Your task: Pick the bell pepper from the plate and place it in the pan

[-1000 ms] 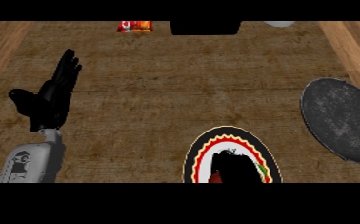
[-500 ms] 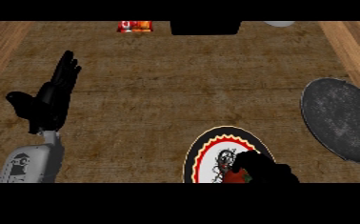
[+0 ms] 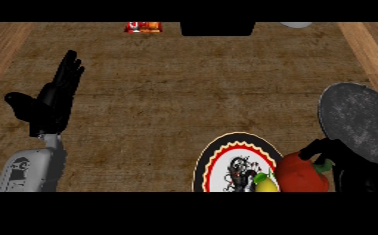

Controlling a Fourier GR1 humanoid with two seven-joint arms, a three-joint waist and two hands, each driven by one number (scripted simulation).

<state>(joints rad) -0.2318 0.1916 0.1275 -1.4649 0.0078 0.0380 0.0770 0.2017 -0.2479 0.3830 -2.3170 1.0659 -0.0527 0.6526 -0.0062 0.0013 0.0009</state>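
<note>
Bell pepper (image 3: 297,175): red, with a separate yellow lemon at its lower left, sitting at the right rim of the plate (image 3: 221,159), overlapping that rim toward the pan (image 3: 353,116). Whether it rests on the plate or is lifted off it cannot be told from this steep view. Its bottom is cut off by the lower edge, so the long axis and stem direction cannot be read with confidence; a small greenish bit shows at its right side, next to the fingers.

Right hand (image 3: 341,160): black, low right corner, fingers curled round the pepper's top and right side, holding it. Much of the hand is cut off by the lower edge and merges with the dark pan rim behind it.

Plate: round, black rim, red and yellow ring, white centre with a dark drawing; lower part cut off. A yellow lemon lies on it, just left of the pepper.

Pan: dark grey, round, at the right edge of the tabletop (image 3: 192,89), partly out of view; nothing in it.

Left hand (image 3: 52,101): open, fingers straight and up, resting at the left.

Far edge: a small red packet (image 3: 142,27), a black block (image 3: 218,28), a pale object (image 3: 297,24), all cropped.
</note>
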